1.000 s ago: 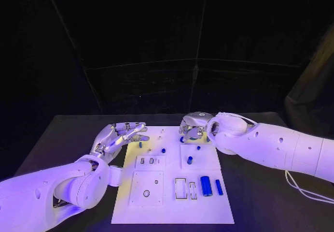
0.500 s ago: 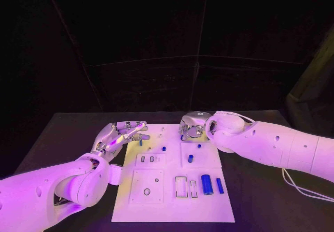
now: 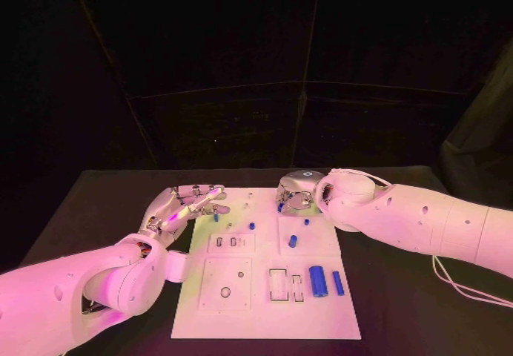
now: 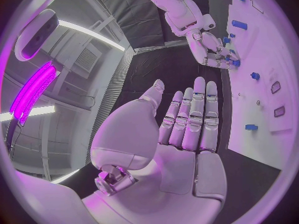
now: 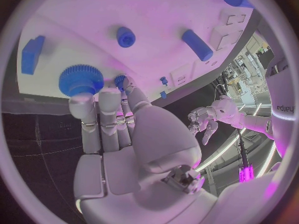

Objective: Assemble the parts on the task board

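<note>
The white task board (image 3: 267, 311) lies in the middle of the black table. My right hand (image 3: 299, 191) hovers over its far edge with the fingers pointing down. In the right wrist view, that right hand (image 5: 124, 134) pinches a small blue part (image 5: 119, 79) between thumb and finger, right beside a blue gear (image 5: 81, 79). My left hand (image 3: 187, 204) is held at the board's far left corner, fingers straight and holding nothing; its bare palm shows in the left wrist view (image 4: 187, 129). Several blue parts lie on the board, among them a thick cylinder (image 3: 317, 282) and a thinner one (image 3: 336, 284).
A blue peg (image 3: 252, 225) and a short cylinder (image 3: 293, 241) are on the board's middle. A small blue piece (image 3: 215, 219) sits near my left hand. Near the front the board has rectangular slots (image 3: 278, 285) and an oval hole (image 3: 225, 292). Black table lies on both sides.
My right hand has sunk slightly toward the board. The left hand has hardly moved.
</note>
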You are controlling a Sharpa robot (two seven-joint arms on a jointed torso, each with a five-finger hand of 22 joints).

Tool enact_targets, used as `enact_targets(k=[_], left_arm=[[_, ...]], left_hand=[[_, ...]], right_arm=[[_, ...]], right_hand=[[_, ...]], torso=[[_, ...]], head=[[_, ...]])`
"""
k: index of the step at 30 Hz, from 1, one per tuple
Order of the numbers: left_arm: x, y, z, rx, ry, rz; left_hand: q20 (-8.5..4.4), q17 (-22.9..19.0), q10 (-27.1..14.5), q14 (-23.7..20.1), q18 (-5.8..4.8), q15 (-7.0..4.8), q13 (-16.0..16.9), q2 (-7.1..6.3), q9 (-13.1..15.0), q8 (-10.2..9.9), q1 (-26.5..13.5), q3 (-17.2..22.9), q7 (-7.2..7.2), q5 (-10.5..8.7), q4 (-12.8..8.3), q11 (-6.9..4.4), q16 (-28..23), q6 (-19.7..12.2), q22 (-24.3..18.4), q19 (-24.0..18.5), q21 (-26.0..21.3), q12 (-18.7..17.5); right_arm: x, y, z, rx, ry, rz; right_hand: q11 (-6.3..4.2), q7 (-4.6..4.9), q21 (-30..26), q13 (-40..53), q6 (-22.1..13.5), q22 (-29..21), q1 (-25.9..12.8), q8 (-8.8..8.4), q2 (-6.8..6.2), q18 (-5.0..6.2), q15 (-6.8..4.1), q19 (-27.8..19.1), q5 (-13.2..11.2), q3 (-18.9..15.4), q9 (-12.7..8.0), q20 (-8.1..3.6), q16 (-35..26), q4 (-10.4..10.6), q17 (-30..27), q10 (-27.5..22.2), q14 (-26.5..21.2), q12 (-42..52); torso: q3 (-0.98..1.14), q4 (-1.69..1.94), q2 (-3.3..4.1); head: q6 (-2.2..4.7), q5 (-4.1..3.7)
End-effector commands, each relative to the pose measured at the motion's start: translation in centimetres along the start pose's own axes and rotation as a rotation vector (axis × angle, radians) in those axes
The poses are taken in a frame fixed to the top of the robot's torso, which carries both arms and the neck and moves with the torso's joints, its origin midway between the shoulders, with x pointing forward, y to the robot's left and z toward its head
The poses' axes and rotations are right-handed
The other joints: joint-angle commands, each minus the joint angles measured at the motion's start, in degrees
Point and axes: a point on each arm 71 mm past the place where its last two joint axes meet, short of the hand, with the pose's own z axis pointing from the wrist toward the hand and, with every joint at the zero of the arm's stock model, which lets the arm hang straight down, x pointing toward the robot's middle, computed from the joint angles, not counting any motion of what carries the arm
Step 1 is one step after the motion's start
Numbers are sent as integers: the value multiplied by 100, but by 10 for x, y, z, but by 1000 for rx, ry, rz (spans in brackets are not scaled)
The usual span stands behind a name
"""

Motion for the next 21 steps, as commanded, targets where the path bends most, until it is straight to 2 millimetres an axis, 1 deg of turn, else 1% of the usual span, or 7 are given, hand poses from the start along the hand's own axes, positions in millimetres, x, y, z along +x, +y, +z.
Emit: enact_targets(k=[1, 3, 5, 7, 9, 14, 21], left_arm=[[1, -1, 1, 4, 16, -5], [1, -1, 1, 4, 16, -5], [1, -1, 1, 3, 16, -5], [1, -1, 1, 2, 16, -5], [1, -1, 1, 1, 15, -5], [0, -1, 1, 0, 15, -4], [-1, -1, 1, 0, 11, -2]], left_hand=[[2, 13, -30, 31, 80, -7, -5, 65, -3, -41, 30, 10, 16, 14, -31, 19, -45, -28, -12, 40, -30, -35], [2, 17, -32, 33, 80, -7, -4, 74, -3, -45, 38, 17, 16, 15, -37, 19, -51, -29, -14, 45, -32, -40], [2, 18, -32, 33, 80, -6, -4, 79, -2, -47, 42, 21, 16, 14, -40, 19, -54, -29, -15, 47, -33, -43], [2, 21, -32, 34, 80, -6, -4, 87, -2, -50, 46, 26, 16, 14, -44, 20, -59, -29, -17, 49, -35, -46], [2, 23, -33, 36, 80, -6, -4, 93, -2, -52, 50, 31, 17, 15, -48, 20, -62, -29, -18, 53, -35, -49], [-1, 30, -34, 41, 83, -8, -3, 103, -1, -59, 56, 39, 17, 14, -57, 20, -72, -28, -17, 80, -28, -58], [-2, 33, -33, 42, 83, -9, -3, 108, 0, -61, 59, 44, 17, 15, -61, 20, -77, -27, -17, 90, -25, -61]], right_arm=[[0, 2, 1, -16, 14, -9], [0, 3, 1, -19, 15, -9], [0, 4, 1, -23, 15, -9], [0, 4, 2, -24, 14, -9], [-1, 4, 2, -24, 4, -8], [-7, 5, -1, -30, -78, 3], [-19, 9, -7, -40, -217, 47]], right_hand=[[-4, -8, 92, -2, 75, 128, 85, 17, 25, -78, -8, 91, 6, 85, 2, -1, 114, 5, 123, 72, 15, 3], [-5, -11, 137, -2, 101, 191, 101, 19, 28, -88, -11, 114, 9, 127, 3, -3, 178, 8, 181, 98, 17, 3], [-9, -13, 189, -3, 130, 266, 105, 19, 27, -99, -13, 140, 4, 177, 3, -5, 247, 10, 243, 126, 15, 0], [-15, -12, 230, -2, 156, 328, 101, 20, 33, -108, -14, 162, 1, 220, 3, -6, 308, 12, 301, 151, 16, 0], [-15, -9, 248, -3, 165, 354, 96, 19, 37, -112, -14, 171, 0, 242, 3, -6, 334, 12, 325, 158, 15, -3], [-22, -7, 388, -1, 256, 564, 75, 23, 62, -144, -18, 257, -18, 432, 5, -9, 538, 14, 519, 247, 22, -1], [-20, 8, 482, -4, 284, 685, 77, 4, -26, -160, -9, 283, -32, 686, 0, -5, 679, 4, 621, 267, 4, -22]], torso=[[-5, 5, 18], [-4, 4, 21], [-4, 6, 33], [-4, 8, 30], [-5, 10, 38], [-4, 10, 41], [-13, 11, 51]], head=[[-18, 1], [-29, -2], [-14, -3], [-36, -3], [-25, -3], [-29, 0], [29, 8]])
